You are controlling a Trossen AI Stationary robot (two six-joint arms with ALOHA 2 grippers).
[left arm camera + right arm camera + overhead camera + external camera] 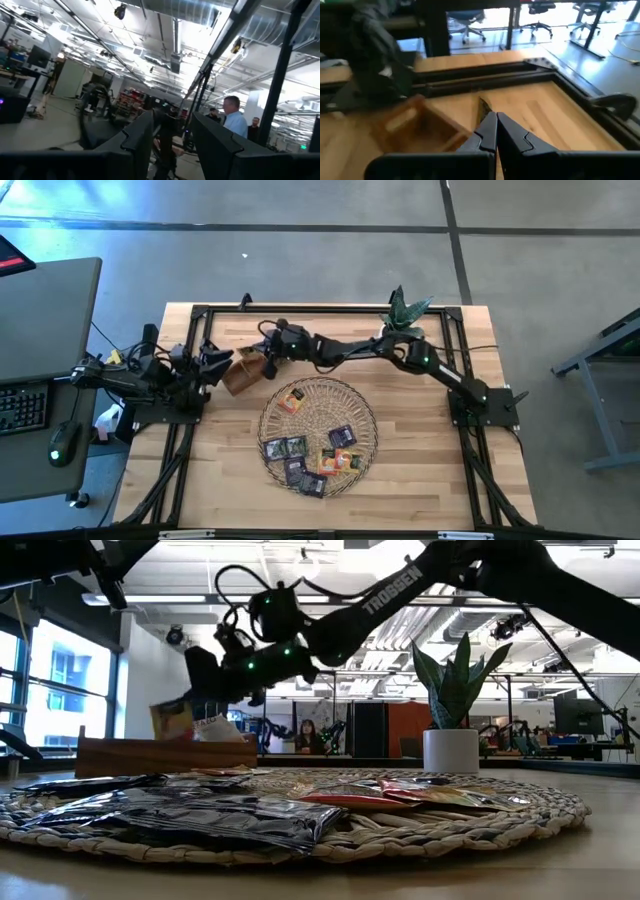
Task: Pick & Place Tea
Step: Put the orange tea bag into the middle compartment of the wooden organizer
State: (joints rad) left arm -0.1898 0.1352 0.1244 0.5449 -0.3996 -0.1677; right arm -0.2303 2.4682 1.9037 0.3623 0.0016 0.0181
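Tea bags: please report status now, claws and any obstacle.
Right claw shut on a tea bag, over the wooden box. Left claw open, waiting at table's left edge. Other tea bags on woven tray. No obstacle seen.

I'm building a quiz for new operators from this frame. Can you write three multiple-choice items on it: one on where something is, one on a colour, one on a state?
1. Where do most tea sachets lie?
A. on the round woven tray
B. on the floor
C. in the plant pot

2. What colour is the pot of the plant?
A. red
B. white
C. black

3. How do the fingers of the right hand stand?
A. wide apart
B. shut, a thin sachet edge pinched at their tips
C. out of view

Answers:
1 A: the high view shows the sachets spread over the tray in mid-table.
2 B: the low view shows a white pot under green leaves.
3 B: the right wrist view shows the two fingers pressed together over the wooden box, a thin edge between their tips; the left hand waits open at the table's left edge.
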